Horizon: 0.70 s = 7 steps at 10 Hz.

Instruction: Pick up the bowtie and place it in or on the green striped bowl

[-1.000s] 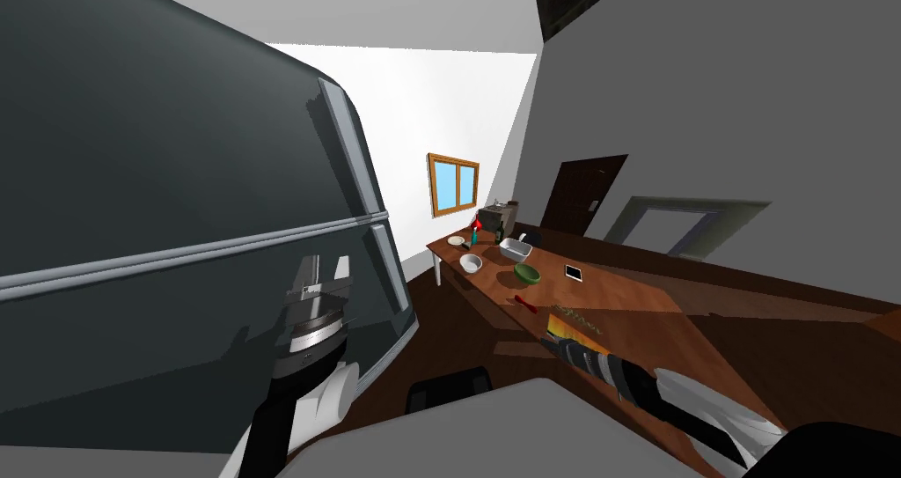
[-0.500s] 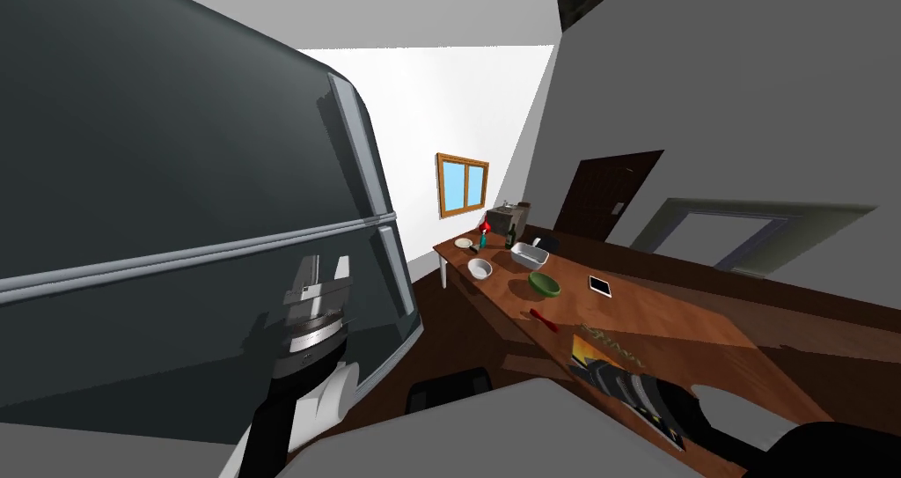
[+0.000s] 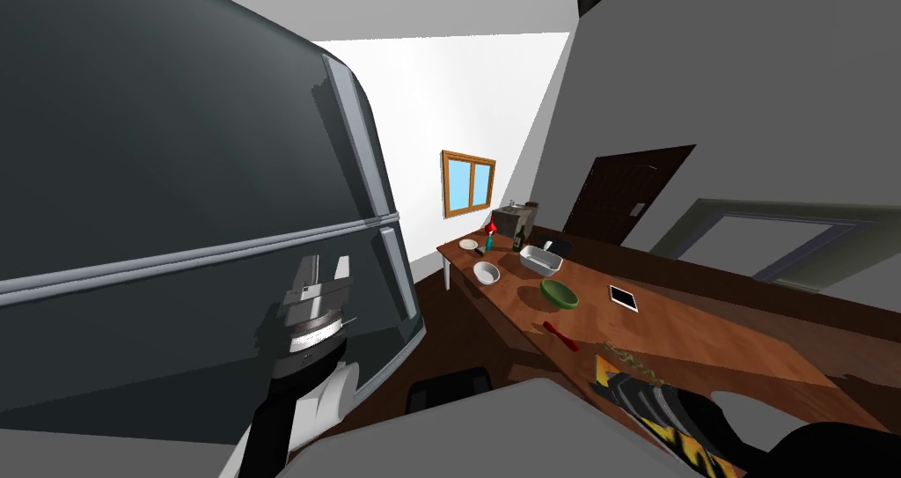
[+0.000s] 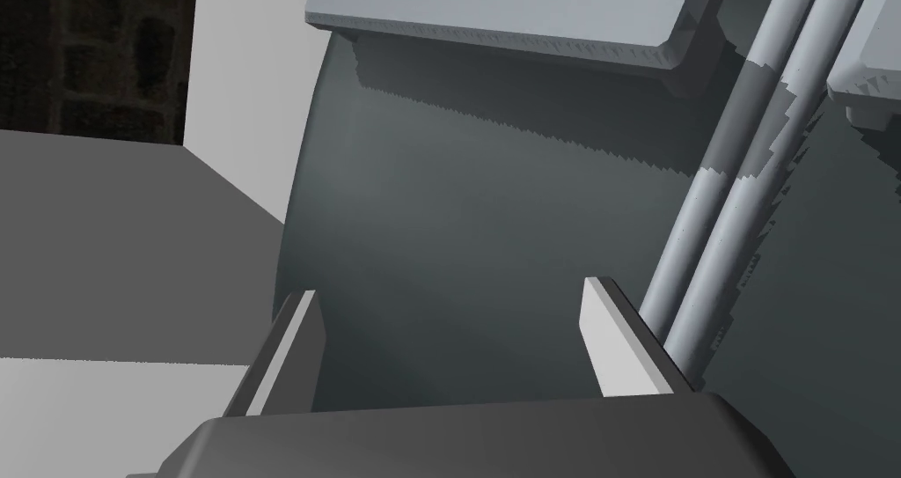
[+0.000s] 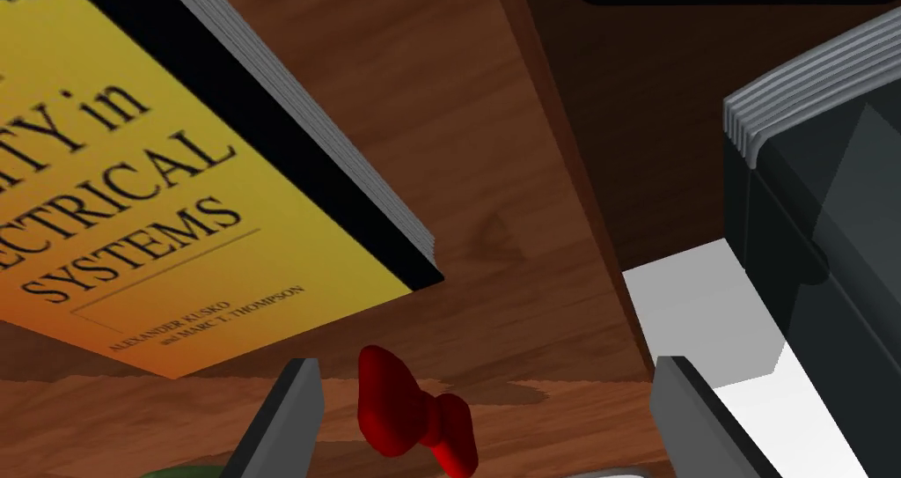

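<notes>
The red bowtie (image 3: 560, 335) lay on the long brown table (image 3: 704, 332), not picked up.
It sat near the table's left edge, between the green bowl (image 3: 559, 293) farther off and the yellow book (image 5: 132, 191) nearer. The right claw (image 5: 488, 369) hung over the table by the book, fingers wide apart and holding nothing, with the bowtie just ahead of it. The left claw (image 4: 450, 290) was wide open too, close to the dark fridge (image 3: 176, 191) on the left.
</notes>
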### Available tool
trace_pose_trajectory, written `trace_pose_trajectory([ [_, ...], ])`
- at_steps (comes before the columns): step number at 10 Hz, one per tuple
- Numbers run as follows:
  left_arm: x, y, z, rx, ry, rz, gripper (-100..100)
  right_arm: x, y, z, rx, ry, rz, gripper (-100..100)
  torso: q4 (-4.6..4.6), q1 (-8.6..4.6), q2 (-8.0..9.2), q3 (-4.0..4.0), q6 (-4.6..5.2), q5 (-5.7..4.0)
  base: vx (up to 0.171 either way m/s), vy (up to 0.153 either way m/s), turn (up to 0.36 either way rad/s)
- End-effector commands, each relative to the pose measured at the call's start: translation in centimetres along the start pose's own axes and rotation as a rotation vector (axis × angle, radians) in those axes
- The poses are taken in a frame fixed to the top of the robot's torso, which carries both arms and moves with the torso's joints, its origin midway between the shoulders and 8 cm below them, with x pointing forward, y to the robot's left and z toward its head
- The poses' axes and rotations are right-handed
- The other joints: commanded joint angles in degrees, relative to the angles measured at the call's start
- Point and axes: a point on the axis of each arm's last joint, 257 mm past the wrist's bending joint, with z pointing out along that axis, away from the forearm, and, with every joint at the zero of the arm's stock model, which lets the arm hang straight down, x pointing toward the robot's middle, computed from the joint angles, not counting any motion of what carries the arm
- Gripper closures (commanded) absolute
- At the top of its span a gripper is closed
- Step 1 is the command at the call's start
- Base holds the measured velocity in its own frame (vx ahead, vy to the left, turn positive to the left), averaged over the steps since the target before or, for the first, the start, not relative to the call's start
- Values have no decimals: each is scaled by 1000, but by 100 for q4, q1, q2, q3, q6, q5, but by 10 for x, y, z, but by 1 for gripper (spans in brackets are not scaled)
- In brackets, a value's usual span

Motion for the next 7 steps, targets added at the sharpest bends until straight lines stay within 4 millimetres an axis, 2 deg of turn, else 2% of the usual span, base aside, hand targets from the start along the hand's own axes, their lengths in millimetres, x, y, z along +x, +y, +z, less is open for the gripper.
trace_pose_trajectory([
  [1, 0, 0, 0, 0, 0, 0, 0, 17, -12, -7, 17, 53, -40, -100, 0, 0, 0, 0, 0, 0, 78, 23, 103],
  [4, 0, 0, 0, 0, 0, 0, 0, 39, -28, -17, 49, 113, -65, -100, -2, 7, -13, -7, -3, 2, 86, 23, 86],
  [5, 0, 0, 0, 0, 0, 0, 0, 51, -34, -23, 56, 155, -102, -100, -3, 7, -13, -7, 0, 2, 117, 29, 115],
  [7, 0, 0, 0, 0, 0, 0, 0, 85, -53, -40, 88, 253, -151, -100, -8, 4, -44, -24, -5, 1, 198, 22, 144],
])
